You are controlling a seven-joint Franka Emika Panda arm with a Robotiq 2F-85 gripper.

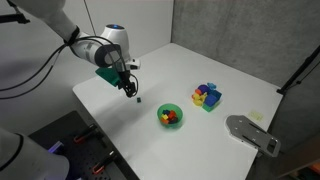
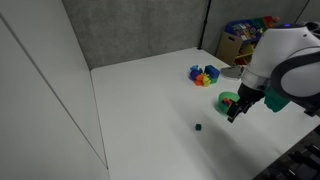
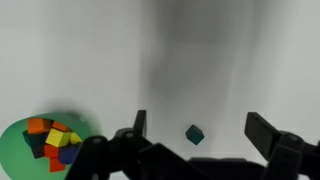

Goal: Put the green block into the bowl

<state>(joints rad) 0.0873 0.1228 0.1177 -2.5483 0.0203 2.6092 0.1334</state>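
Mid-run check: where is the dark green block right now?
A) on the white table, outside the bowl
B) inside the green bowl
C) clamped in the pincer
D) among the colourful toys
A: in the wrist view the dark green block lies on the white table, below the open pincer and apart from the green bowl.

Cube (image 1: 139, 100) sat on table (image 1: 200, 65), left of bowl (image 1: 160, 113) and apart from it. Colourful toys (image 1: 207, 96) stood right of and behind bowl. Blocks (image 1: 170, 117) lay in bowl. Gripper (image 1: 130, 88) hung high above cube. In wrist view, cube lay between fingers (image 3: 262, 131), with bowl at left.
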